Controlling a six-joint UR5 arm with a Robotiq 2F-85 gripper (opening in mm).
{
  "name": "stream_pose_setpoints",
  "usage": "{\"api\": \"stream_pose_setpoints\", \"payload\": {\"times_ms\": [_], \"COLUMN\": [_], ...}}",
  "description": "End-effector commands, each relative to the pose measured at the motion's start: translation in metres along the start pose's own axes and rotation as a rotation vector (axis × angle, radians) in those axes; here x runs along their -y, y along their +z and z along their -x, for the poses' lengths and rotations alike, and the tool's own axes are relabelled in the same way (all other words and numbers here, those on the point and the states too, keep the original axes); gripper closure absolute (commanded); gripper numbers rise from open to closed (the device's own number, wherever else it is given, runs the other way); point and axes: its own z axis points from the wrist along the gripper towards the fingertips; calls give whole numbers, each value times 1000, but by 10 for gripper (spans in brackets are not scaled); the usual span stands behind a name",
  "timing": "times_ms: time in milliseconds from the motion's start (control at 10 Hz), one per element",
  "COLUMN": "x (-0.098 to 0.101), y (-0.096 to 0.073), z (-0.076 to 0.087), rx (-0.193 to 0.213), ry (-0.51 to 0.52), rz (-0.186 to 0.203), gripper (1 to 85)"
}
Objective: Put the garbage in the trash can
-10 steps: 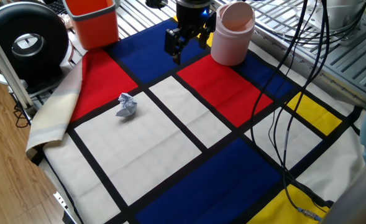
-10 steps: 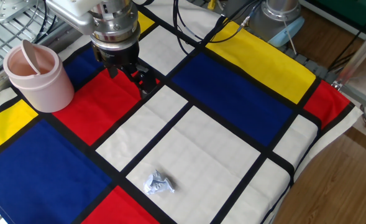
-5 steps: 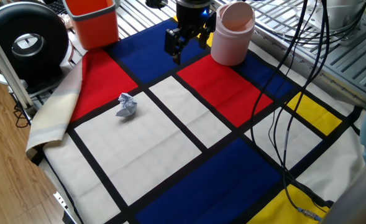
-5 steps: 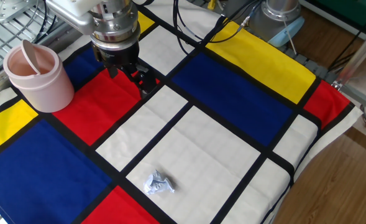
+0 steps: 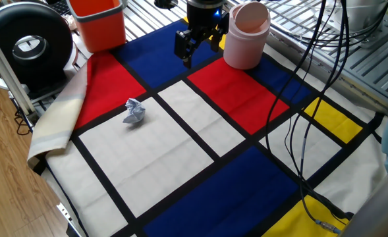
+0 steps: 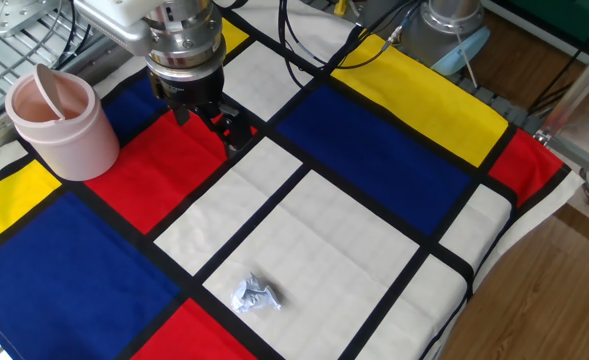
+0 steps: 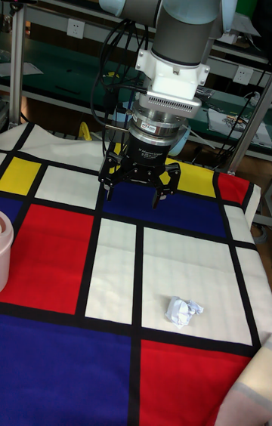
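Nearest, mind the garbage (image 6: 256, 294): probably light and springy enough to skid across the patterned cloth (image 6: 354, 230), or to squirt out sideways under an off-centre pinch. Risk too of snagging the cloth along with it, given too deep a descent.

Further back, note the claw (image 7: 136, 183): spread wide, empty, hanging above the counter near the trash can and well apart from the wad. Long reach needed, hence room for a misaligned approach.

Farthest, watch the trash can (image 6: 64, 125): pale pink, upright, with a swing lid (image 6: 49, 88) tilted in its mouth. Could bounce the wad off that lid or the rim if released too far to one side. Could also knock the can over with the wrist on the way in. Not to be mistaken for the orange bin (image 5: 100, 23) at the far edge.

As for looks: small, crumpled, white-grey paper, irregular with jutting folds. Lying alone on a white panel just beside a black stripe, touching nothing else.
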Motion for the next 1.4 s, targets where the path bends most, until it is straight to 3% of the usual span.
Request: {"api": "stream_pose_setpoints", "payload": {"times_ms": [0,1000,1300], "x": [-8,-18,-22], "y": [-1,-3,0], "z": [-24,-17,-15], "rx": [-95,-95,-79], "ry": [300,331,345], "rz": [8,-3,-7], "gripper": [847,847,847]}}
